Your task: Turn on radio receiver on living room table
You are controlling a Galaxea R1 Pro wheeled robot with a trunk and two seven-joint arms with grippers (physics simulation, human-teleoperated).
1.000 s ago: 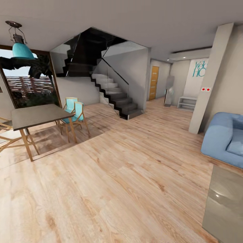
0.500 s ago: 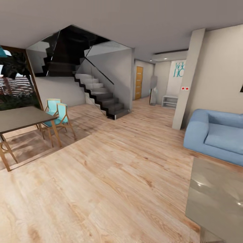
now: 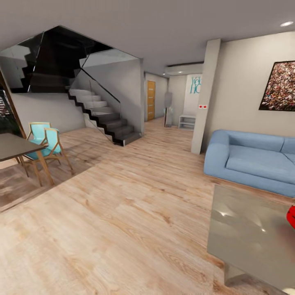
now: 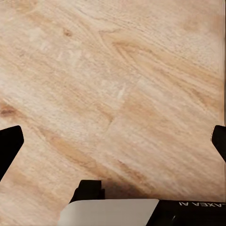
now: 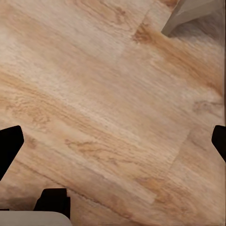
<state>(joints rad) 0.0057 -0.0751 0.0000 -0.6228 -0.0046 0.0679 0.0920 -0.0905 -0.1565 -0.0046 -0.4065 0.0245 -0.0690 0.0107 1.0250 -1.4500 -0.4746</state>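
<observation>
Left gripper [image 4: 113, 141]: fingers spread wide, holding nothing, above wood floor [image 4: 117, 84].
Right gripper [image 5: 113, 141]: fingers wide apart, empty.
Radio receiver [image 3: 291, 216]: red sliver, far right, on table [image 3: 246, 229].

We counted one glossy grey worktop [image 3: 246, 229], one red radio receiver [image 3: 291, 216] at its edge, one blue sofa [image 3: 250, 162], two teal chairs [image 3: 43, 141], one dark dining table [image 3: 14, 146], one staircase [image 3: 102, 116], one framed picture [image 3: 279, 87] and one wooden door [image 3: 151, 100].
</observation>
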